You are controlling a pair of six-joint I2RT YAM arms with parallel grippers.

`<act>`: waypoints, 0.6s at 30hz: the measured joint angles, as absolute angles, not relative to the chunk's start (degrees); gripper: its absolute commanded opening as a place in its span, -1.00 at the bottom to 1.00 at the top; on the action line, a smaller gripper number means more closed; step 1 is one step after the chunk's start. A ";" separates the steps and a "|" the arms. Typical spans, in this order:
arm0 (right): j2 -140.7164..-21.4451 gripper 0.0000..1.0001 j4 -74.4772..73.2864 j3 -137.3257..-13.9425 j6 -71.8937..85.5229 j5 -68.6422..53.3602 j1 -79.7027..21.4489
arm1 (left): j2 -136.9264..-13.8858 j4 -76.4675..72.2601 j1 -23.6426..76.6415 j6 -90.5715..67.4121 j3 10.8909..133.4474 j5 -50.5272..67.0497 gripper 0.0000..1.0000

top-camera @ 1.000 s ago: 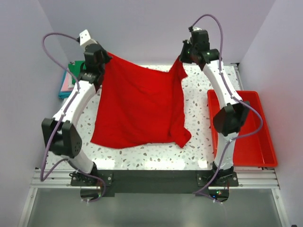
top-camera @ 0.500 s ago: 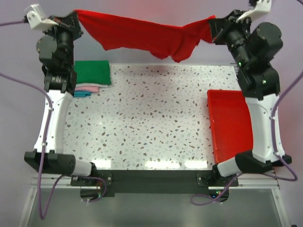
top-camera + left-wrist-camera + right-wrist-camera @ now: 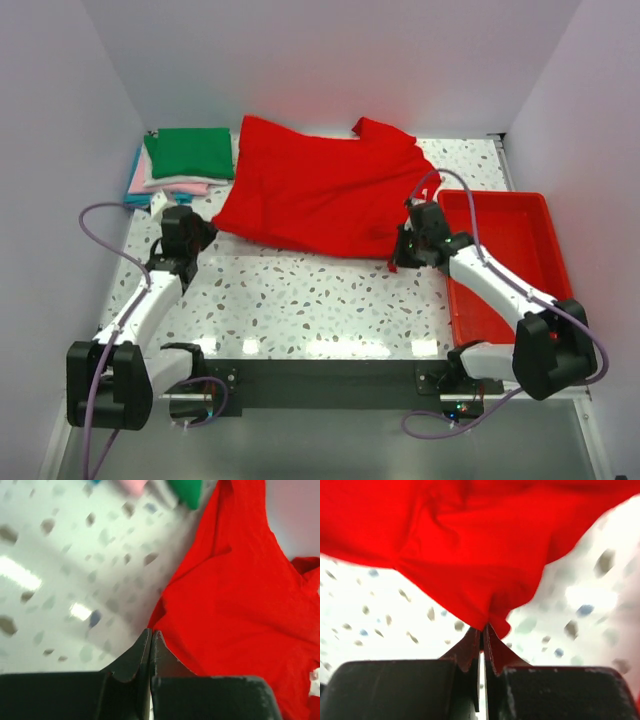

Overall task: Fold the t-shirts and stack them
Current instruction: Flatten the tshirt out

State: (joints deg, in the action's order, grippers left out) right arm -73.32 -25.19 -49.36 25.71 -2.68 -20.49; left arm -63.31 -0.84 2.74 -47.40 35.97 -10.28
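Note:
The bright red t-shirt point(image 3: 320, 195) is coming down spread over the far half of the table, wrinkled, one sleeve up at the back. My left gripper point(image 3: 205, 232) is low at the shirt's near-left corner, jaws shut, and the cloth's corner point(image 3: 240, 605) meets its tips point(image 3: 151, 631). My right gripper point(image 3: 400, 252) is low at the near-right corner, shut on a bunched fold of the red cloth point(image 3: 470, 545) that gathers into its tips point(image 3: 483, 627). At the back left sits a stack of folded t-shirts, green point(image 3: 188, 153) on top, pink point(image 3: 185, 187) under it.
A rigid red tray point(image 3: 530, 250) stands along the right edge, with my right forearm over its near-left side. White walls close in the back and both sides. Speckled tabletop point(image 3: 320, 300) shows between the shirt's near edge and the arm bases.
Both arms have come down and toward the near side. The red t-shirt, held stretched high at the back half a second ago, is now coming down onto the table.

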 measured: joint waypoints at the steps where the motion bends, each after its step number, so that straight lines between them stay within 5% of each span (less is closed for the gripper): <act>1: -73.32 -0.92 -25.69 -46.59 26.50 -2.61 -21.96 | -62.83 0.43 2.72 -48.31 33.71 -10.61 -1.00; 7: -71.53 -0.88 -21.65 -37.15 30.96 -3.60 -26.74 | -58.76 2.98 2.68 -54.46 23.55 -12.05 -1.00; 18: -63.64 -0.88 -22.11 -34.74 40.03 0.21 -41.21 | -51.94 13.61 2.33 -58.52 22.83 -19.90 -1.00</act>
